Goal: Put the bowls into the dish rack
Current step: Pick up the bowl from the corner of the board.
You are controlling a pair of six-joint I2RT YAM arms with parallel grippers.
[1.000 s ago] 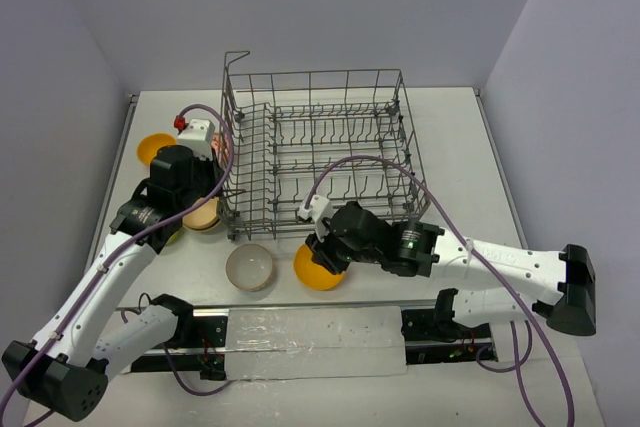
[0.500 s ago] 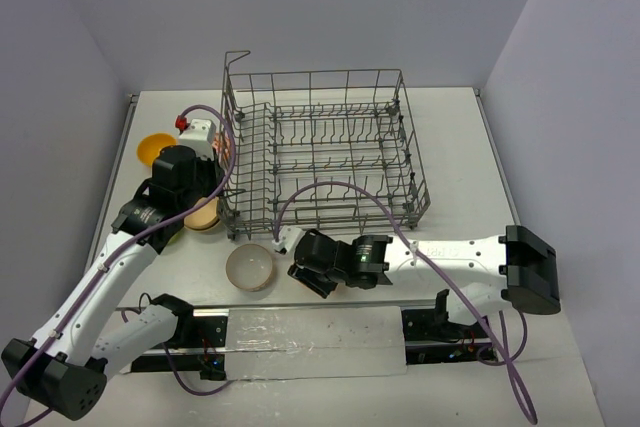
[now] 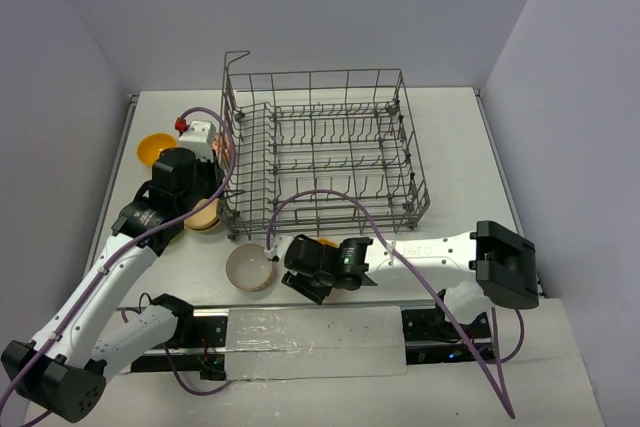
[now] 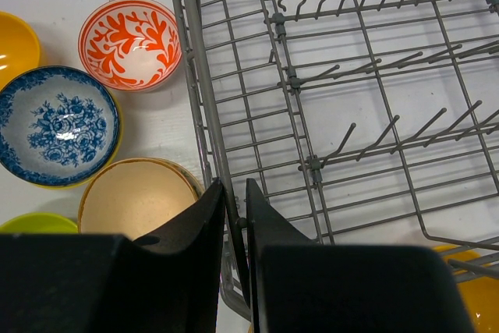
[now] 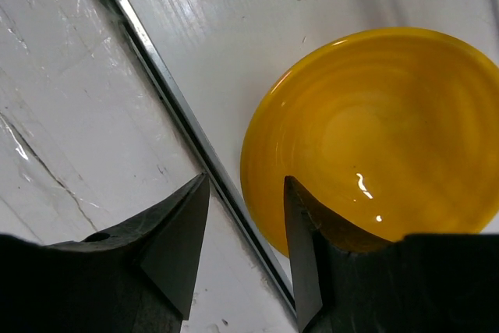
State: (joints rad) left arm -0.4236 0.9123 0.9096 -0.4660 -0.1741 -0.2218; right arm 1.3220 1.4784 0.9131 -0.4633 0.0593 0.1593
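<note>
Wire of the dish rack [image 4: 292, 81] is clamped between the nearly closed fingers of the left gripper [image 4: 234, 193], its arm stretched forward. The right arm is reached low to the left. The right gripper [image 5: 245, 185] is parted, with the rim of an orange-yellow bowl [image 5: 374, 130] between its fingers.

The white surface [image 3: 460, 147] carries a grey wire dish rack [image 3: 318, 159] at its middle. Five bowls cluster along the rack's left side: an orange-yellow bowl [image 3: 155, 150], a red-and-white bowl [image 4: 130, 43], a blue-patterned bowl [image 4: 56, 125], a tan bowl [image 4: 136, 196] and a lime green bowl [image 4: 31, 224]. In front of the rack sit a white striped bowl [image 3: 250, 268] and a second orange-yellow bowl [image 5: 374, 138], near a metal strip [image 5: 168, 107].
</note>
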